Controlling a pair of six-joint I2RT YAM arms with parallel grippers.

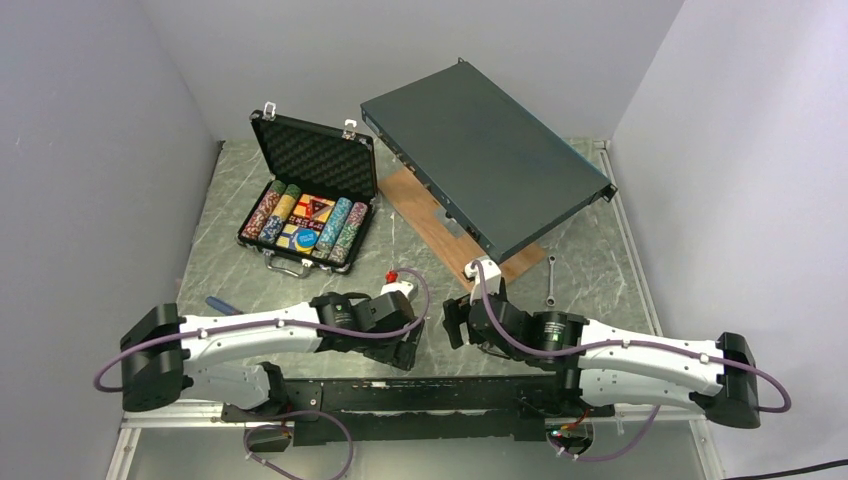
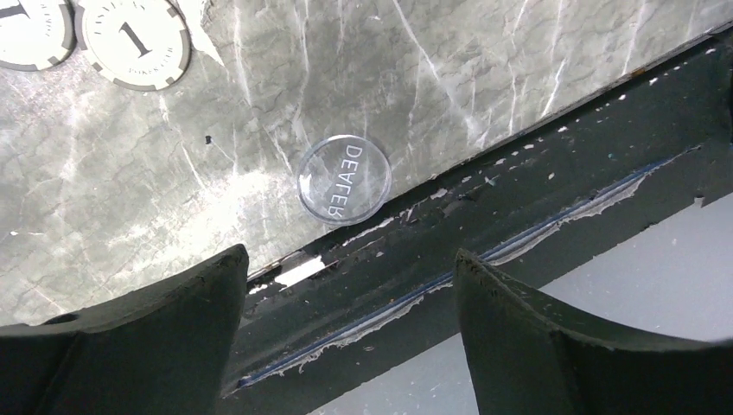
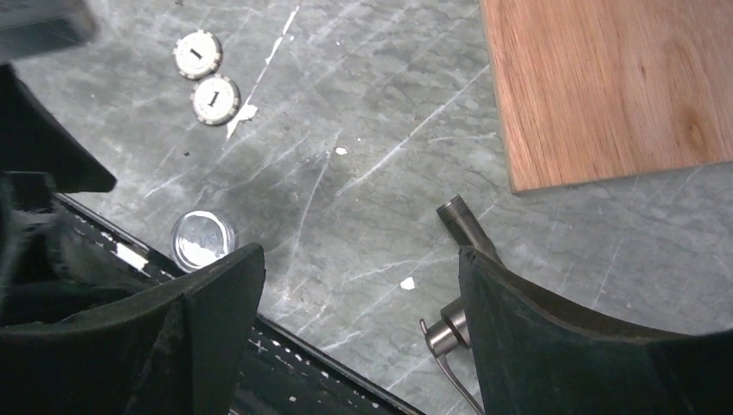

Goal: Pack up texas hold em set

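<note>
The texas hold em set's black briefcase (image 1: pixel 308 195) lies open at the back left, with grey foam in its lid and rows of coloured chips inside. A clear dealer disc (image 2: pixel 343 180) rests on the marble by the table's front rail, just beyond my open left gripper (image 2: pixel 350 277), which holds nothing. Two white chips (image 2: pixel 134 39) lie farther off. In the right wrist view the same disc (image 3: pixel 203 240) sits beside the left finger of my open, empty right gripper (image 3: pixel 359 268), and the two white chips (image 3: pixel 206 78) lie beyond it. Both grippers (image 1: pixel 405 345) (image 1: pixel 455 325) hover near the front middle.
A large dark-grey metal box (image 1: pixel 485 165) rests tilted on a wooden board (image 1: pixel 440 225) at the back right. A wrench (image 1: pixel 550 280) lies right of the board. A metal tool (image 3: pixel 458 233) lies by my right finger. A blue-handled tool (image 1: pixel 222 303) sits at the left.
</note>
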